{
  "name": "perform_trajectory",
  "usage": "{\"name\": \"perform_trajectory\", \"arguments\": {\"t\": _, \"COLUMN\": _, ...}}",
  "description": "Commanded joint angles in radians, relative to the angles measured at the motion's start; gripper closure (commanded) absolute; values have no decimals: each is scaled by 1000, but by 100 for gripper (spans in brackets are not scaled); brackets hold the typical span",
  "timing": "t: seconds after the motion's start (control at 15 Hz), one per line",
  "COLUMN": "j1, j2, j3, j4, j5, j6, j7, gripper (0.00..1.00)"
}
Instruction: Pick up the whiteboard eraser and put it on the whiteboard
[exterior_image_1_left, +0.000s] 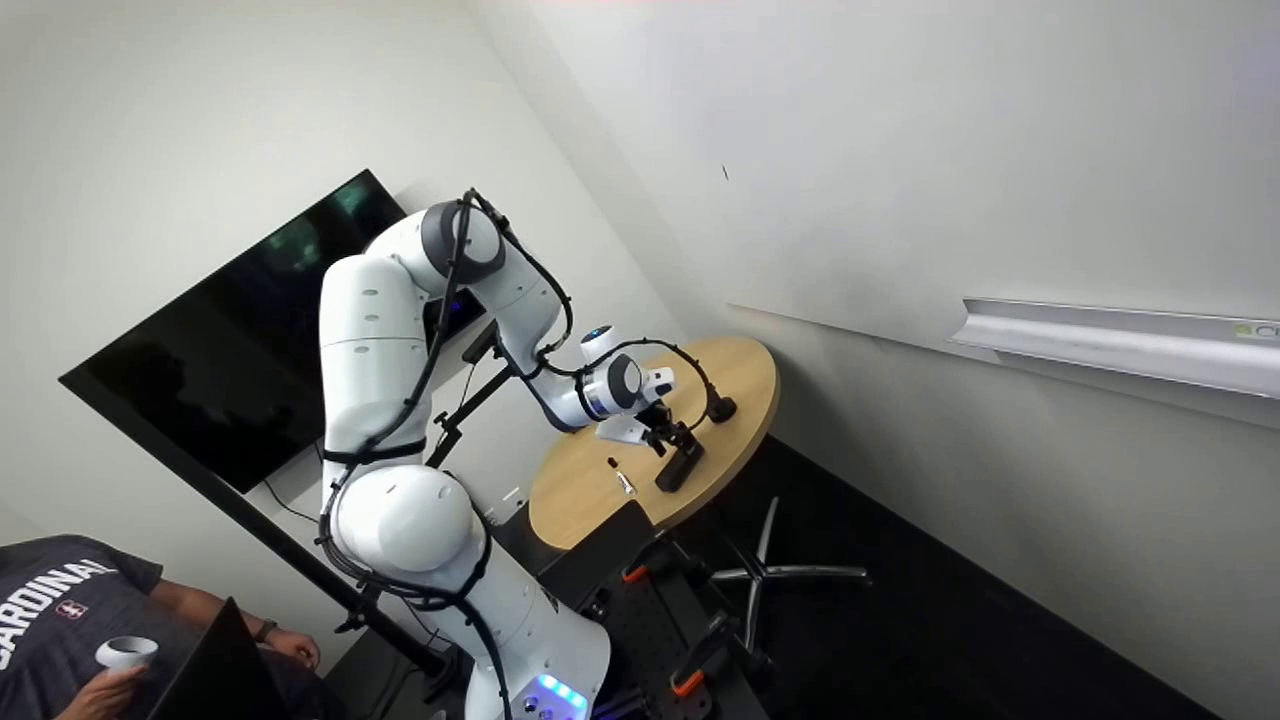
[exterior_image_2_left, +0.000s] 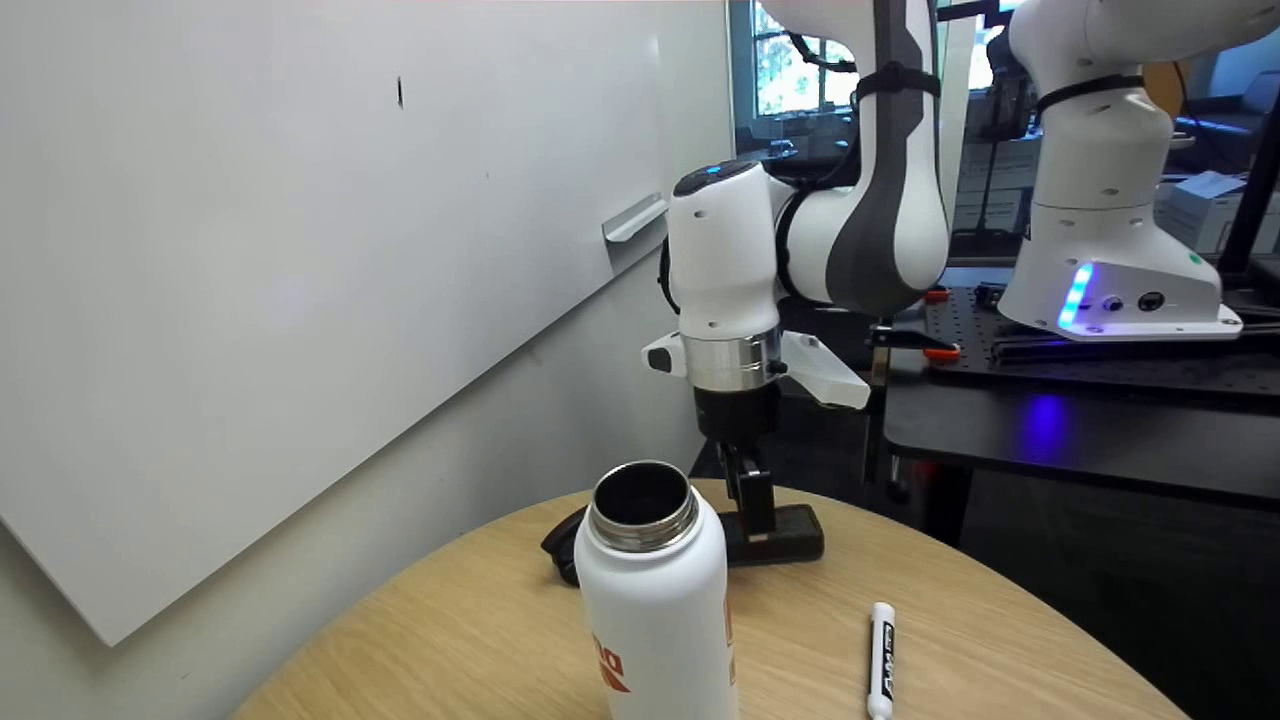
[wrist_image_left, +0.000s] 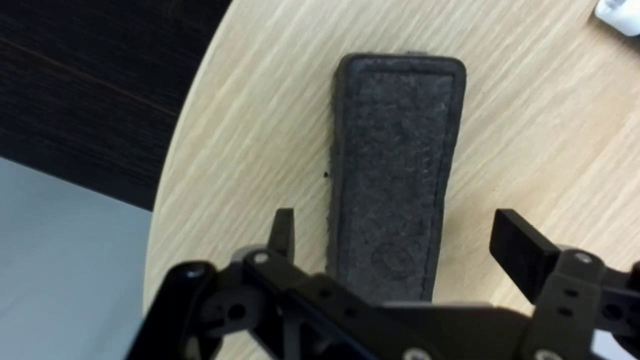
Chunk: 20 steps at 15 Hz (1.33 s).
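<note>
The whiteboard eraser, a black rectangular block, lies flat on a round wooden table; it shows in the wrist view (wrist_image_left: 395, 165) and in both exterior views (exterior_image_1_left: 680, 467) (exterior_image_2_left: 798, 537). My gripper (wrist_image_left: 392, 235) is open, with one finger on each side of the eraser's near part and a visible gap on both sides. The gripper also shows over the eraser in both exterior views (exterior_image_1_left: 670, 440) (exterior_image_2_left: 752, 500). The eraser's near end is hidden behind the gripper in the wrist view. The large white whiteboard (exterior_image_1_left: 950, 150) hangs on the wall and also shows here (exterior_image_2_left: 300, 250).
The table (exterior_image_2_left: 470, 620) carries a white open bottle (exterior_image_2_left: 655, 610), a white marker (exterior_image_2_left: 881, 660) and a dark object (exterior_image_2_left: 563, 548) partly behind the bottle. A pale tray rail (exterior_image_1_left: 1120, 345) runs along the whiteboard's edge. A black screen (exterior_image_1_left: 250, 330) is on the wall behind the arm.
</note>
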Motion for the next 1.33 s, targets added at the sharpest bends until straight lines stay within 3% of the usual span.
{"name": "perform_trajectory", "arguments": {"t": 0.0, "j1": 80, "j2": 13, "j3": -59, "j4": 42, "j5": 94, "j6": -42, "j7": -75, "gripper": 25}}
{"name": "perform_trajectory", "arguments": {"t": 0.13, "j1": 114, "j2": 15, "j3": -86, "j4": 47, "j5": 124, "j6": -44, "j7": -91, "gripper": 34}}
{"name": "perform_trajectory", "arguments": {"t": 0.47, "j1": 185, "j2": 10, "j3": -147, "j4": 48, "j5": 158, "j6": -39, "j7": -88, "gripper": 72}}
{"name": "perform_trajectory", "arguments": {"t": 0.67, "j1": 263, "j2": -38, "j3": -235, "j4": 10, "j5": 152, "j6": -14, "j7": -56, "gripper": 72}}
{"name": "perform_trajectory", "arguments": {"t": 0.8, "j1": 383, "j2": -104, "j3": -388, "j4": -47, "j5": 121, "j6": 16, "j7": -7, "gripper": 72}}
{"name": "perform_trajectory", "arguments": {"t": 1.0, "j1": 539, "j2": -206, "j3": -644, "j4": -133, "j5": -41, "j6": 68, "j7": 150, "gripper": 72}}
{"name": "perform_trajectory", "arguments": {"t": 1.27, "j1": 721, "j2": -304, "j3": -988, "j4": -164, "j5": -367, "j6": 46, "j7": 415, "gripper": 72}}
